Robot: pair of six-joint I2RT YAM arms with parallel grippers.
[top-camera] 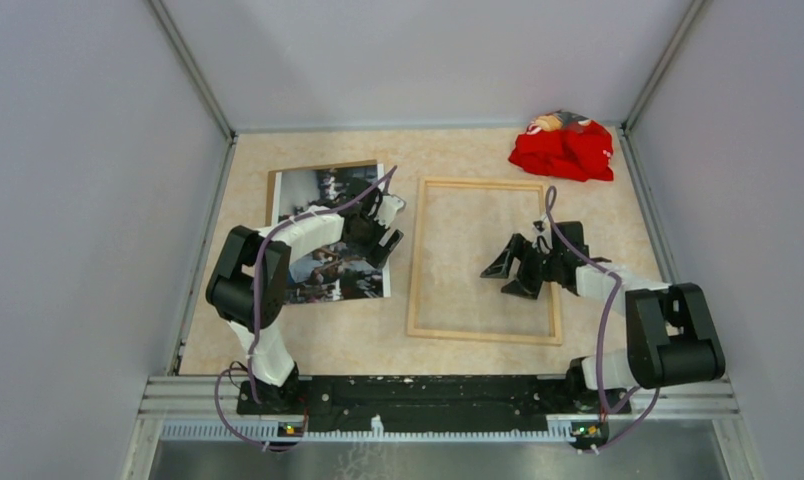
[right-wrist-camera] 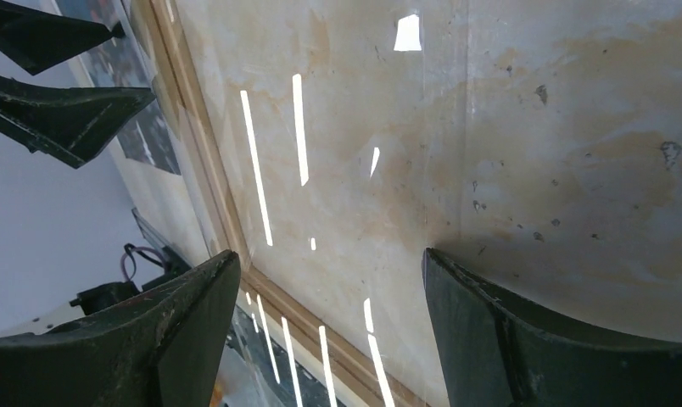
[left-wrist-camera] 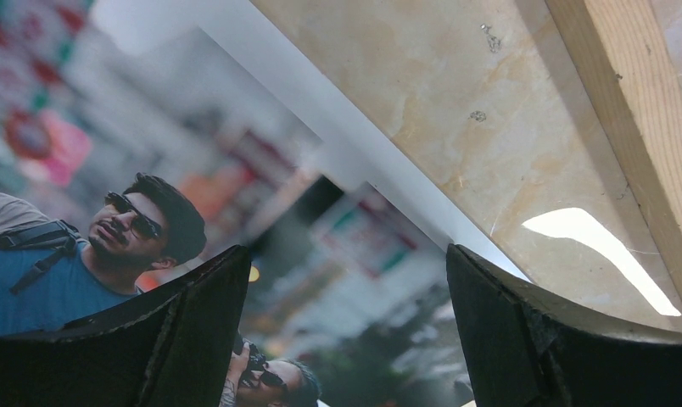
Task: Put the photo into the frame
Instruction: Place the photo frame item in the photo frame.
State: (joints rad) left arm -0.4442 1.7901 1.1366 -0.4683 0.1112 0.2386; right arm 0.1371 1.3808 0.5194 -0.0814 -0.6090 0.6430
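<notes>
Photo point(top-camera: 330, 272) face up on the worktop point(top-camera: 308, 340), just left of the frame point(top-camera: 415, 260) and not touching it, brown backing board point(top-camera: 323, 167) edge showing beneath. Left pincer point(top-camera: 386, 243) spread wide, empty, low over photo's right edge. Right pincer point(top-camera: 511, 275) likewise apart, empty, above the frame's clear pane. Crumpled red cloth point(top-camera: 563, 150) at far right corner.

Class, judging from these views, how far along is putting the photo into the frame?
Done: nothing yet; the frame lies empty beside the photo, apart. In hand: the left gripper is open over the photo's frame-side edge, the right gripper open above the frame's pane. Left: lifting the photo and laying it in the frame.
</notes>
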